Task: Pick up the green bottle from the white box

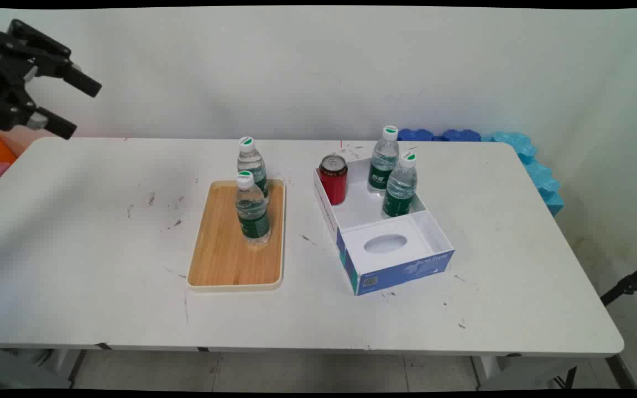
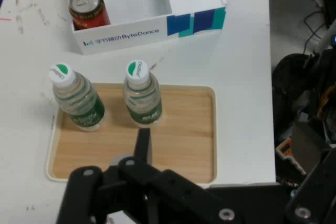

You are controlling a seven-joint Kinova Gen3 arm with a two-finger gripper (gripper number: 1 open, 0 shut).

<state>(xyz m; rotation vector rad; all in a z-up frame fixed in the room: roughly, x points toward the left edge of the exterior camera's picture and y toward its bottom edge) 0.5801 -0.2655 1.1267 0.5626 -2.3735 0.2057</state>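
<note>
Raised high off the bench's (image 1: 103,265) far left corner, my claw (image 1: 78,105) is spread wide and grips nothing. Below it, near the bench's middle, a wooden tray (image 1: 224,265) carries two water bottles (image 1: 252,213) standing upright at its far end. Beside the tray, a white and blue box (image 1: 401,265) holds a red can (image 1: 333,178) and two more bottles (image 1: 400,188).
</note>
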